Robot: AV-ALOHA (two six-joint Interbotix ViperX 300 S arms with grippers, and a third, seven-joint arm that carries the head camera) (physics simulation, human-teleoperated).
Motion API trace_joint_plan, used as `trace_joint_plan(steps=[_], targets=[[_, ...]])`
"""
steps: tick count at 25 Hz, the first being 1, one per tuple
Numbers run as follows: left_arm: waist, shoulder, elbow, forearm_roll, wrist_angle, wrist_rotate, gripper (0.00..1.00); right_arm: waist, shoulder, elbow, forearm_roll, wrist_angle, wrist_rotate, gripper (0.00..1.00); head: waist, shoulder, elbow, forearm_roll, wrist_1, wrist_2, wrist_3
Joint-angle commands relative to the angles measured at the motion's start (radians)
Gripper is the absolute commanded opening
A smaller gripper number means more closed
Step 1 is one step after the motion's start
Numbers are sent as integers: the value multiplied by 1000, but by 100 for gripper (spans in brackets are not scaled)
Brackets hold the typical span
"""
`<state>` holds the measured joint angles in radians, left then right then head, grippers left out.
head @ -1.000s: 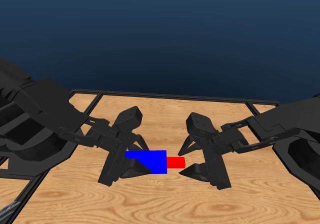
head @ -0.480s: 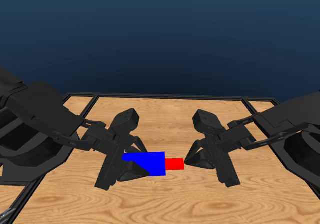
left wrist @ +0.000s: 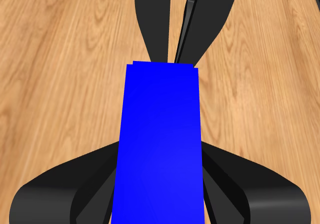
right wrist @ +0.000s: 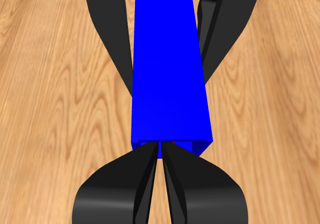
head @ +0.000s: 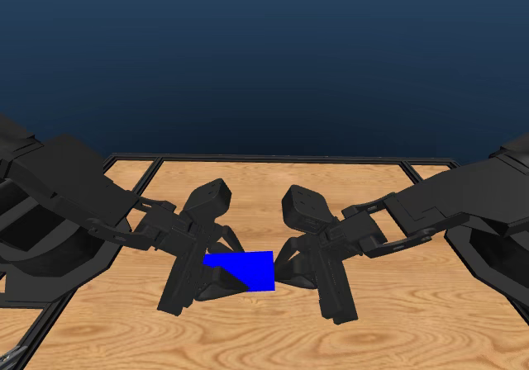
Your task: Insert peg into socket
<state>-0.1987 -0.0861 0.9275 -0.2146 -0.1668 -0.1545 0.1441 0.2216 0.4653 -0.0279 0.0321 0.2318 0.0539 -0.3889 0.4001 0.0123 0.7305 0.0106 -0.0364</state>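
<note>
Nowhere any writing or label. My left gripper point(head: 216, 272) clamped on socket point(head: 245, 269), held above table point(head: 273, 337) middle. My right gripper point(right wrist: 160, 156) nearly closed at socket's hollow end; peg point(right wrist: 172, 143) almost wholly hidden inside, only red sliver visible.

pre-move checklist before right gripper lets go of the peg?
1. Socket clamped in left gripper: ok.
2. Peg seated: no red shows in head view; only a sliver at the socket mouth: ok.
3. Right gripper jaws nearly closed at the socket mouth: ok.
4. Insertion depth: nearly full.
5. Socket clear of table: cannot tell.
</note>
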Motion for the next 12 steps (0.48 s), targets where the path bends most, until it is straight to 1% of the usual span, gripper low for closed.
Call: trace_joint_plan(steps=[1,2,3,4,5,9,10,11,12], targets=[[5,-31,-12,11,-18,-9,0,-7,5,-37,13,-47,-13,0,3,1,-20,1,-10,2,0],[0,-24,-32,19,1,-2,0,-7,-1,-30,10,-28,-3,0,4,0,-20,1,-11,1,-1],[-6,-23,-27,16,-11,-12,0,-9,-8,-10,20,-44,-4,0,4,-1,-20,1,-12,1,-3],[2,-30,-17,23,6,-12,0,-12,-22,8,23,-42,0,0,5,-3,-20,2,-13,2,-5],[3,-37,-16,21,-4,-18,0,-15,-24,26,25,-38,1,0,5,-4,-20,2,-13,3,-6],[2,-36,-12,30,7,-24,0,-31,-98,144,40,-35,33,0,4,-10,-19,2,-18,3,-7],[-7,-36,-11,44,24,-31,0,-32,-111,161,43,-38,38,0,4,-11,-19,1,-18,3,-7],[2,-35,-12,35,7,-30,0,-43,-126,183,53,-49,47,0,2,-12,-19,1,-21,2,-6],[4,-33,-14,30,-2,-29,0,-33,-146,194,64,-88,51,0,-1,-13,-19,0,-22,2,-5]])
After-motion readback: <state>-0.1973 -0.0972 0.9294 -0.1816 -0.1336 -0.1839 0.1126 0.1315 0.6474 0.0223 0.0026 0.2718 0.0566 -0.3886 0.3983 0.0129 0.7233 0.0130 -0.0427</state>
